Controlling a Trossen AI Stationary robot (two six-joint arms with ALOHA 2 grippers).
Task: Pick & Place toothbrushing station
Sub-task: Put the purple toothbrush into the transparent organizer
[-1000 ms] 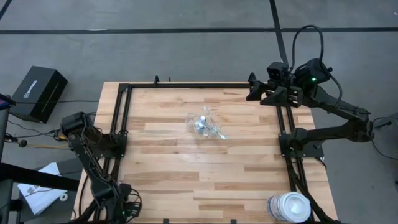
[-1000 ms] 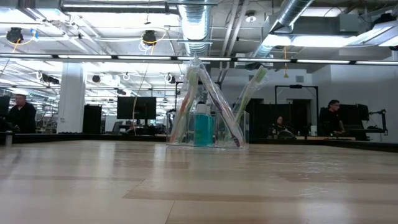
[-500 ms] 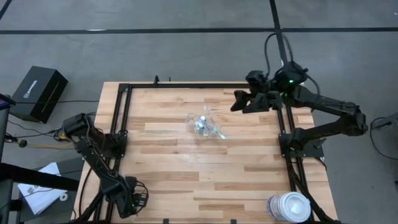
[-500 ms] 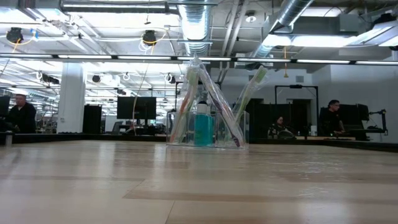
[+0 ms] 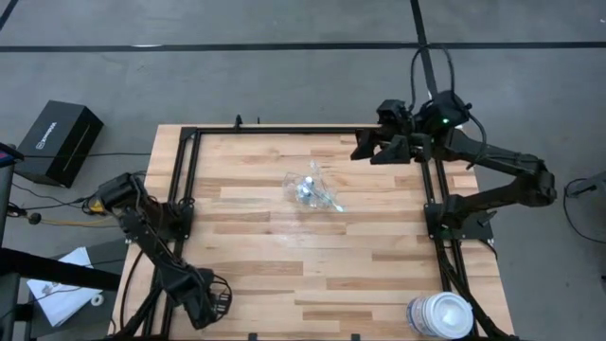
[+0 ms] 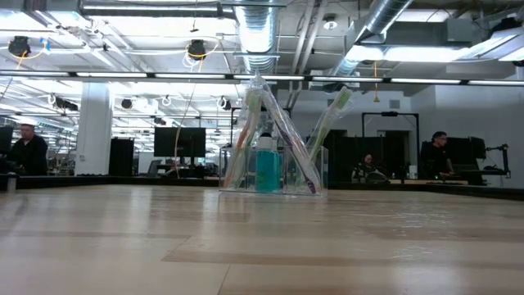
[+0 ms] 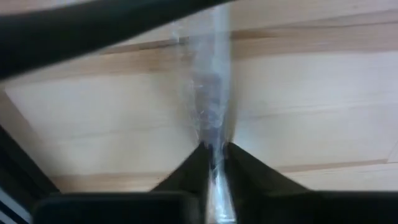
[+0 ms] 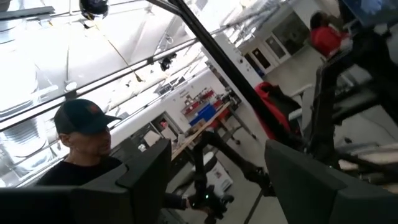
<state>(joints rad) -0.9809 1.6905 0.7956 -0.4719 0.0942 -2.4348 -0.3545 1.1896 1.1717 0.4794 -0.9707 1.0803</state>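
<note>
The toothbrushing station [image 5: 312,189] stands on its base near the middle of the wooden table. It is a small clear container [image 6: 272,174] with a teal bottle [image 6: 268,168] inside. Thin toothbrushes [image 6: 327,123] lean in it and stick out above its rim. My left gripper [image 5: 210,305] hangs over the table's near left corner, far from the station. In the left wrist view its fingers [image 7: 186,177] stand almost together, with a pale blurred streak along the slit between them. My right gripper [image 5: 365,150] is open over the far right part of the table, level and pointing left.
A large white round tub [image 5: 440,314] sits at the near right corner. Black frame rails [image 5: 185,180] run along the table's left, far and right sides. A black box [image 5: 59,142] lies on the floor to the left. People [image 6: 29,152] stand in the room beyond.
My right gripper has swung from the far right corner toward the table's left, along the far edge. My left arm has stretched out, and its gripper has moved a little toward the table's right along the near edge. The station has stayed still.
</note>
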